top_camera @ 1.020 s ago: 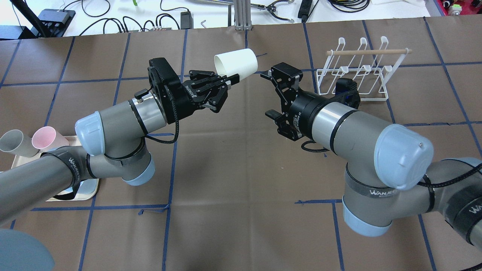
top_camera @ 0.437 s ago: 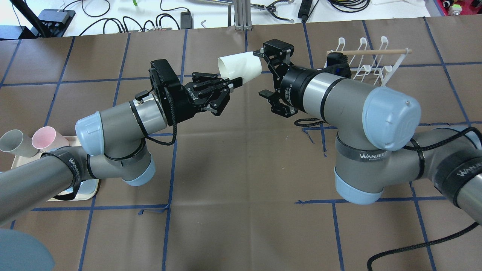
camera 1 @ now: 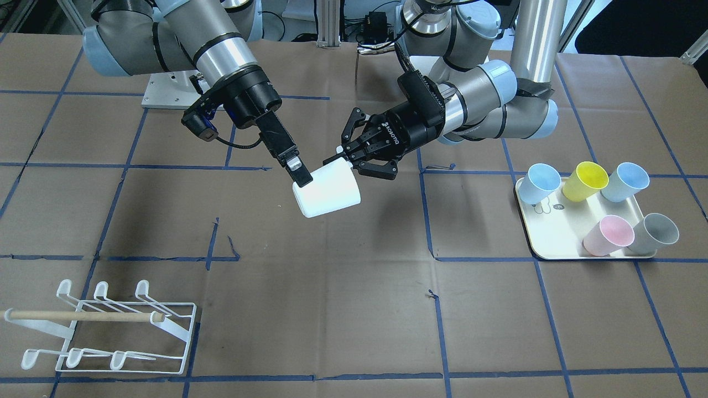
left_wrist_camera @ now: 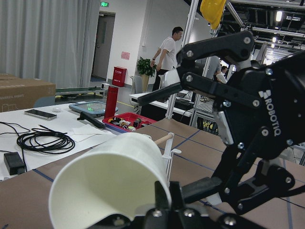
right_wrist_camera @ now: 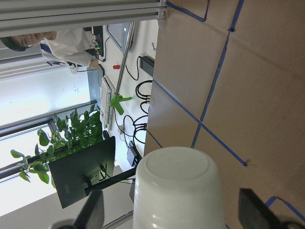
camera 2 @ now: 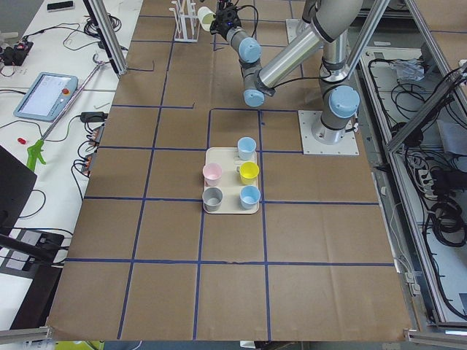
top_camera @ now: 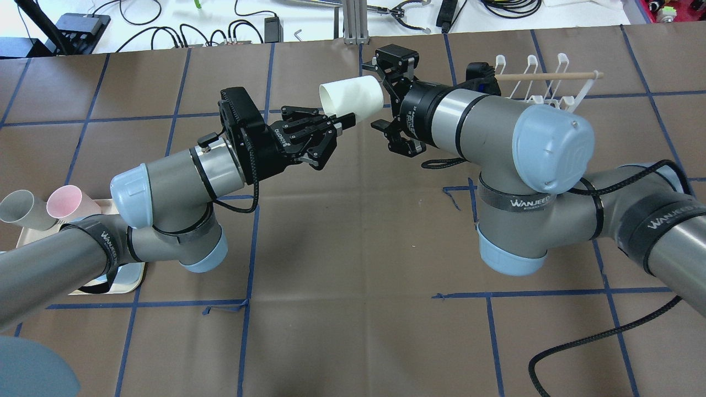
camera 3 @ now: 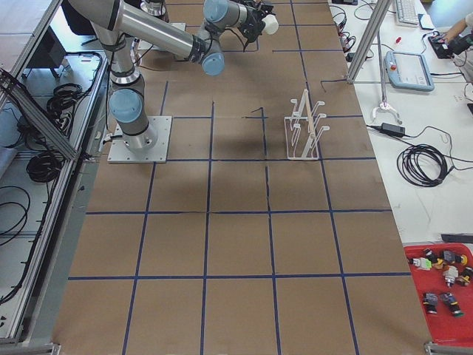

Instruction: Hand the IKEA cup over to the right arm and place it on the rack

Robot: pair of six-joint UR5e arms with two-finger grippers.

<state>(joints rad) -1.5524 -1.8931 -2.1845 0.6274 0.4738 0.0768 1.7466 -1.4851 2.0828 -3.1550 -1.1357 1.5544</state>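
A white IKEA cup [top_camera: 352, 98] hangs on its side above the table's middle, also seen in the front view [camera 1: 327, 192]. My left gripper [top_camera: 343, 118] is shut on its rim, one finger inside the mouth and one outside [left_wrist_camera: 164, 202]. My right gripper [top_camera: 378, 96] is open at the cup's base. In the right wrist view its blurred fingers [right_wrist_camera: 90, 214] stand on either side of the cup [right_wrist_camera: 174, 186], with gaps to its wall. The white wire rack [top_camera: 543, 91] with its wooden bar stands at the far right, behind the right arm [top_camera: 496, 127], with nothing on its prongs [camera 1: 110, 326].
A cream tray [camera 1: 553, 235] on the robot's left holds several cups, blue, yellow, pink and grey. In the overhead view the left arm covers most of the tray [top_camera: 27, 242]. Cables and tools lie past the table's far edge. People stand in the background.
The right arm has swung toward the far left, bringing its open gripper from near the rack up to the cup's base. The left gripper has barely moved with the cup.
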